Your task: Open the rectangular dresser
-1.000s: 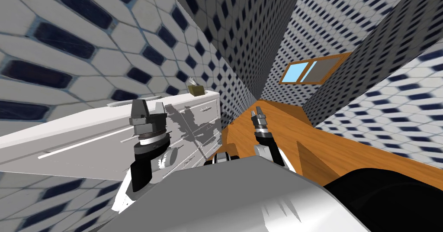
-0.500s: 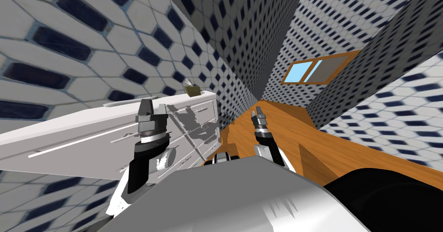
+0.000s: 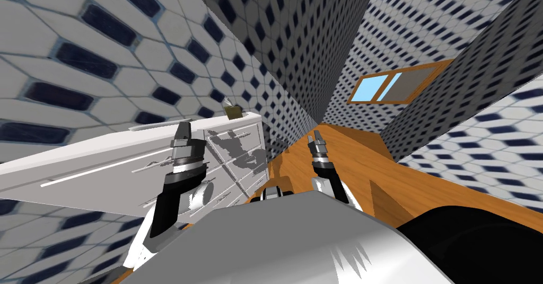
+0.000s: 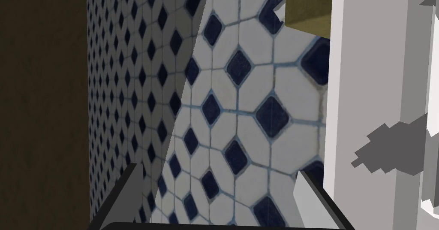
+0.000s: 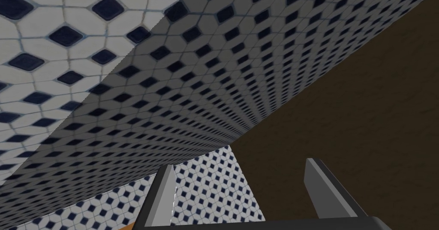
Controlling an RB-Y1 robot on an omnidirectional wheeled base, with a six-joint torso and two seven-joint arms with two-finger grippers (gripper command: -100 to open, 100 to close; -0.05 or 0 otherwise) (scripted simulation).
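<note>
The white dresser (image 3: 101, 164) stands against the tiled wall on my left, its drawer fronts shut, with thin bar handles (image 3: 87, 172) across them. My left gripper (image 3: 184, 130) is raised in front of the dresser's upper edge, fingers pointing up past the top. In the left wrist view the left gripper (image 4: 218, 184) is open with nothing between the fingers, and the dresser's white side (image 4: 364, 90) runs close beside one finger (image 4: 308, 193). My right gripper (image 3: 317, 138) hangs over the wooden floor, away from the dresser; the right gripper (image 5: 242, 184) is open and empty.
A small olive box (image 3: 233, 112) sits on the dresser's far end, and the olive box (image 4: 306, 4) also shows ahead of the left fingers. Blue-and-white tiled walls close in on both sides. Wooden floor (image 3: 371, 175) runs ahead to a window (image 3: 392, 87).
My left gripper has crept a little to the right along the dresser's front. The head view has rolled slightly. The right arm has held still.
</note>
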